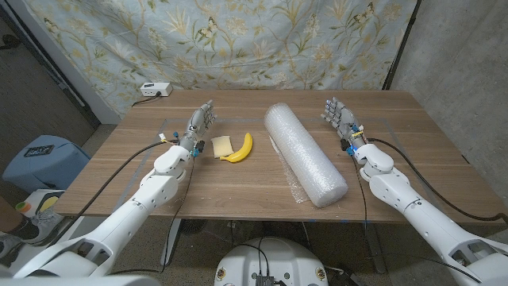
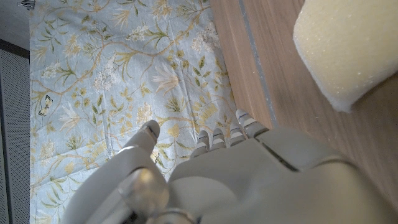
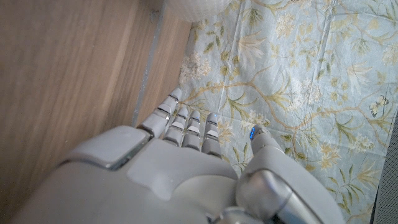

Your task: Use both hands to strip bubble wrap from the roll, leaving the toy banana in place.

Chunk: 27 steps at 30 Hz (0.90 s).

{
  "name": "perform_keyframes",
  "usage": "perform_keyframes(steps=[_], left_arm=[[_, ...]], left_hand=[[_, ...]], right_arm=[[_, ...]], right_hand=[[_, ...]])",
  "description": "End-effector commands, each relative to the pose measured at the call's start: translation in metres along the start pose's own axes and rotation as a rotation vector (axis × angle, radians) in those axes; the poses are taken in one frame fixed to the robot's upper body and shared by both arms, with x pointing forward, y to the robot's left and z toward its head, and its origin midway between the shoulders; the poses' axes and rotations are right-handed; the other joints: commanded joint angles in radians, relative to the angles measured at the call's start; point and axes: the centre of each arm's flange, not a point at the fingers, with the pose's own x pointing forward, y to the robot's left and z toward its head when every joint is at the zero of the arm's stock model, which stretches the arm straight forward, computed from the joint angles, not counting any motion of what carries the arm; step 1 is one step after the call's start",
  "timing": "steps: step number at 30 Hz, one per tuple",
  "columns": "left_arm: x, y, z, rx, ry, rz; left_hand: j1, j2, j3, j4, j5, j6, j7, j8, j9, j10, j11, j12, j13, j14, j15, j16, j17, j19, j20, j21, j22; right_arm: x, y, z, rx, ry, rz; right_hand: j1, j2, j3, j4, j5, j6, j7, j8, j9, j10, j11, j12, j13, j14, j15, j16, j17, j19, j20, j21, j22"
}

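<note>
The bubble wrap roll [image 1: 305, 154] lies on the wooden desk [image 1: 238, 187] right of centre, running slantwise from the far middle toward the near right edge, with a loose flap of wrap trailing off its near end. The toy banana [image 1: 239, 149] lies left of it, well apart from the roll, and a pale yellow sponge block [image 1: 221, 145] sits just beside the banana on its left.

The left robot hand [image 1: 202, 121] is near the sponge, on its left, fingers extended and apart, holding nothing. The right robot hand [image 1: 339, 116] is just to the right of the roll's far half, fingers likewise spread and gripping nothing; it does not touch the wrap.

A white box with a cable [image 1: 155, 90] sits at the far left corner of the desk. A floral cloth [image 1: 238, 40] hangs behind. Nothing lies between either hand and the roll except the banana and sponge on the left side.
</note>
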Motion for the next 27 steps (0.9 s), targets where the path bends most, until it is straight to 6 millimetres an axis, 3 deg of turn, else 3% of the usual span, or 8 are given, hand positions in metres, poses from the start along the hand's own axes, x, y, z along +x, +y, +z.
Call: perform_keyframes(steps=[1, 19, 27], left_arm=[[-0.008, -0.001, 0.001, -0.005, 0.001, -0.006], [-0.001, -0.007, 0.013, 0.021, -0.005, -0.051], [0.009, -0.014, 0.024, 0.059, -0.008, -0.098]], left_hand=[[0.011, 0.000, 0.006, -0.003, 0.004, 0.001, 0.005, 0.007, 0.005, -0.010, -0.001, 0.004, 0.005, 0.000, 0.004, 0.006, 0.003, 0.002, 0.005, 0.005, 0.003], [0.015, -0.002, 0.006, -0.012, 0.005, -0.001, 0.005, 0.007, 0.005, -0.009, 0.002, 0.003, 0.006, 0.001, 0.004, 0.006, 0.003, 0.003, 0.005, 0.002, 0.003], [0.026, -0.009, 0.010, -0.030, 0.009, -0.003, 0.003, 0.006, 0.005, -0.002, 0.001, 0.005, 0.005, 0.009, 0.002, 0.007, 0.003, 0.009, 0.003, -0.001, 0.002]], right_arm=[[-0.014, 0.002, -0.006, 0.010, 0.006, -0.013], [-0.018, -0.003, -0.003, 0.011, -0.003, -0.018], [-0.018, -0.005, 0.001, 0.008, -0.016, -0.021]], right_hand=[[0.009, 0.000, 0.005, -0.002, 0.005, 0.011, 0.000, 0.005, 0.005, 0.010, -0.002, 0.006, 0.004, 0.010, 0.001, 0.007, 0.004, 0.009, 0.001, 0.005, 0.003], [0.008, 0.002, 0.003, -0.006, 0.004, 0.014, 0.002, 0.005, 0.006, 0.010, -0.002, 0.007, 0.004, 0.009, 0.002, 0.010, 0.003, 0.009, 0.002, 0.005, 0.003], [0.007, 0.002, 0.002, -0.007, 0.003, 0.014, 0.001, 0.005, 0.006, 0.010, 0.003, 0.007, 0.004, 0.009, 0.002, 0.011, 0.003, 0.009, 0.002, 0.005, 0.003]])
